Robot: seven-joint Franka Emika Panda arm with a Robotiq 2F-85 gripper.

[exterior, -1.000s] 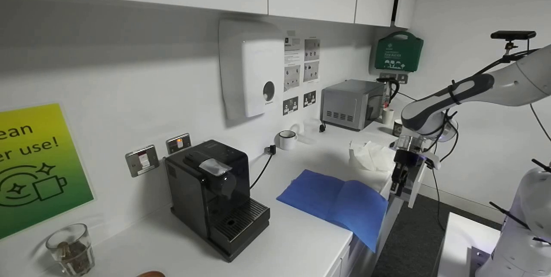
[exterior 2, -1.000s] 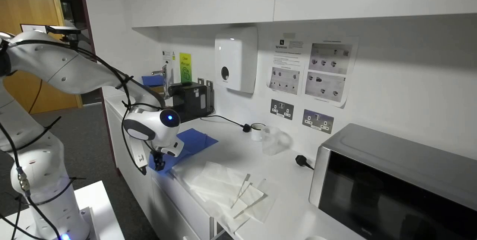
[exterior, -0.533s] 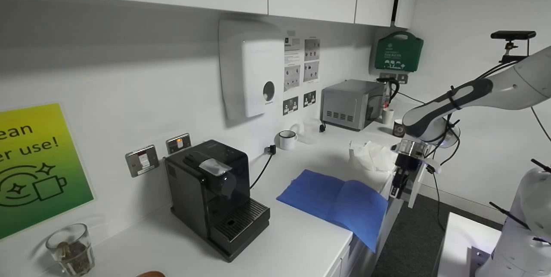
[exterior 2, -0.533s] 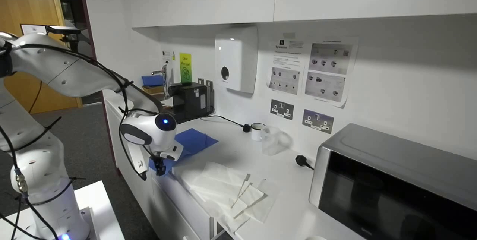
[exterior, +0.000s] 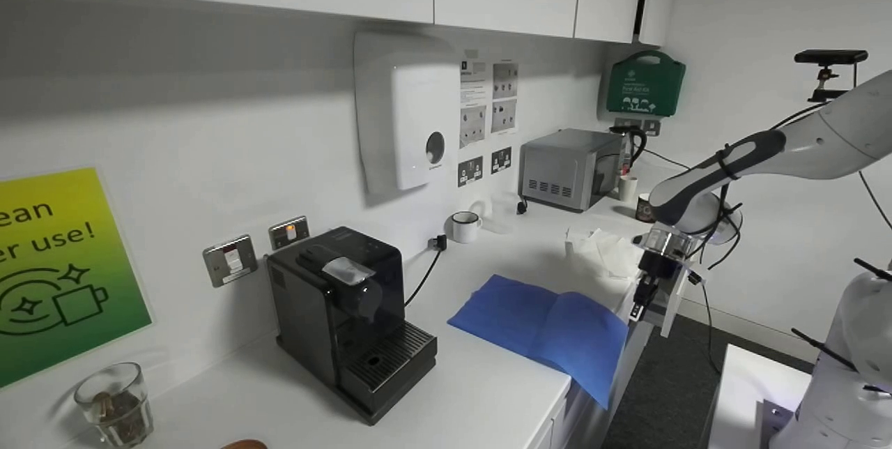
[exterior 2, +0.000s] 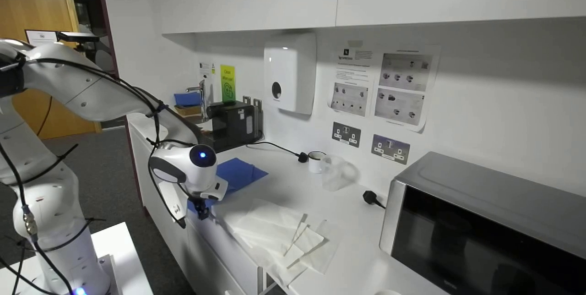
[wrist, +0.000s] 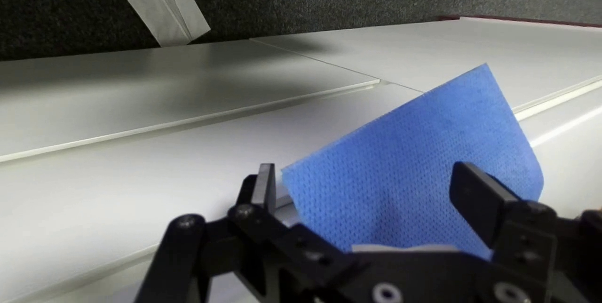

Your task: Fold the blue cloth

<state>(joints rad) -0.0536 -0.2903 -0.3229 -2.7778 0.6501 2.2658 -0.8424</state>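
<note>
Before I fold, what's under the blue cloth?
The white counter supports most of the blue cloth; cabinet fronts show behind its overhanging end. Anything else beneath would be hidden.

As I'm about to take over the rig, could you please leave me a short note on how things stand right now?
Pincer: open, gripping nothing; it is near the overhanging end of the cloth, though contact can't be confirmed.
Blue cloth: spread on the counter beside the coffee machine, a crease across it, one end hanging over the front edge.
Done: pincer positioned near that end; no finished fold shows.
Left: the grip and the folding. I would probably close on the hanging end, lay it back over the rest, then release.
</note>
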